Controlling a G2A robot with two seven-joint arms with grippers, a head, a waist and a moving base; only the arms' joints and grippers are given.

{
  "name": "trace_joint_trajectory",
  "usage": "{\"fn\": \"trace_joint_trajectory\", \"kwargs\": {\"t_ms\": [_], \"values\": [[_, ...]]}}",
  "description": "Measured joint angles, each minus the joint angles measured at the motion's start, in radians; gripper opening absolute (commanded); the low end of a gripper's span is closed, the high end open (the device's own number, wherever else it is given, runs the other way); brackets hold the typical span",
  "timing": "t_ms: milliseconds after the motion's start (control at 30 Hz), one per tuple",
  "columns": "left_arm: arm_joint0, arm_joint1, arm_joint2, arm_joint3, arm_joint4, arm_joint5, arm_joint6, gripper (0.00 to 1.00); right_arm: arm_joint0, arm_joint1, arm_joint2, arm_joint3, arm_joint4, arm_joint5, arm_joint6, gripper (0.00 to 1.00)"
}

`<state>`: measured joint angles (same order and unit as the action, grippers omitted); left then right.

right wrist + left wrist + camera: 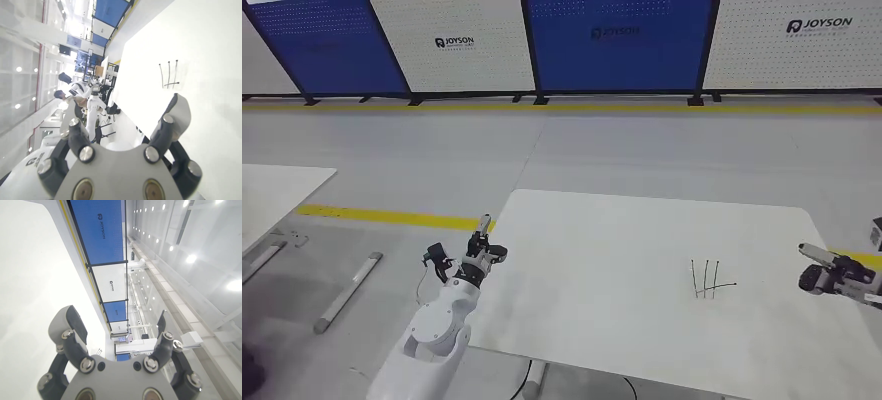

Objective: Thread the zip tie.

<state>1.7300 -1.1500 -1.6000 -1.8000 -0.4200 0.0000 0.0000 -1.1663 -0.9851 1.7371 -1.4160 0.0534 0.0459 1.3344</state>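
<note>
Zip ties (706, 278), long axes running 12-to-6 o'clock, are being shown at 9 o'clock of the nearer right gripper (805, 268), it and the left gripper (490, 238) both being spread empty.

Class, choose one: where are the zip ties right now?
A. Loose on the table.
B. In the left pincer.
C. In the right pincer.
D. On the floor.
A: the zip ties lie on the white table, and the left pincer and right pincer both stand open and empty.
</note>
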Motion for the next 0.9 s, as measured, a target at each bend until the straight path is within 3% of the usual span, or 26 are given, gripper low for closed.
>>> {"fn": "trace_joint_trajectory", "kwargs": {"t_ms": [233,667,733,900], "values": [[0.000,0.000,0.000,0.000,0.000,0.000,0.000,1.00,0.130,-0.012,-0.187,0.161,-0.109,0.022,-0.059,1.00],[0.000,0.000,0.000,0.000,0.000,0.000,0.000,1.00,0.126,-0.011,-0.194,0.153,-0.116,0.014,-0.051,1.00],[0.000,0.000,0.000,0.000,0.000,0.000,0.000,1.00,0.116,-0.008,-0.213,0.155,-0.123,-0.057,-0.008,1.00],[0.000,0.000,0.000,0.000,0.000,0.000,0.000,1.00,0.142,0.002,-0.215,0.292,-0.047,-0.244,0.058,1.00]]}}
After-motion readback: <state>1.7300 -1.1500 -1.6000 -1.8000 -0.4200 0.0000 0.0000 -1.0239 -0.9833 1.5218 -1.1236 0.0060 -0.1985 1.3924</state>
